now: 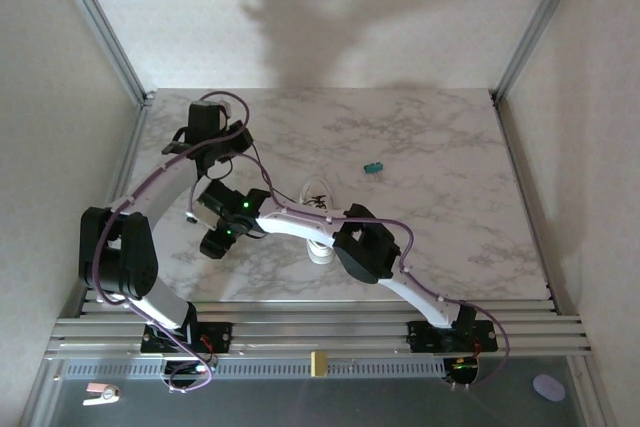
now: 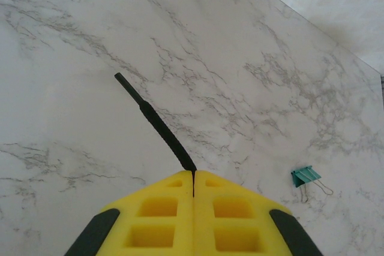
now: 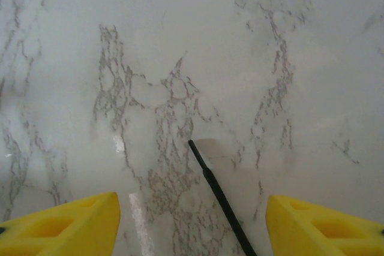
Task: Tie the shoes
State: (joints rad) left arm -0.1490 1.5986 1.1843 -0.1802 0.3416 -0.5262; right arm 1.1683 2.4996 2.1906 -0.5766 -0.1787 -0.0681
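**Top external: one lace pinched, one loose, nothing knotted. Plenty can slip.**

Biggest thing first. The marble table (image 1: 450, 147) is slick and nothing pins the shoe to it. The right arm (image 1: 300, 225) lies straight across the white sneaker (image 1: 318, 251), which sits mid-table toward the near edge and is mostly hidden under that forearm. My guess is any sideways sweep could nudge or tip it.

In the left wrist view, the left gripper (image 2: 193, 185) has its yellow pads pressed tight on a black lace (image 2: 157, 123), and the stiff tip pokes out past them. Pull too hard and I reckon the light shoe just slides along instead of the lace tensioning.

The right gripper (image 3: 192, 220) has its jaws spread wide. Another lace end (image 3: 219, 202) runs between them, untouched. If that end shifts, the jaws could close on air. I can't tell whether it's lying flat or floating.

The teal binder clip (image 2: 306, 175) is well apart, so it's probably harmless.
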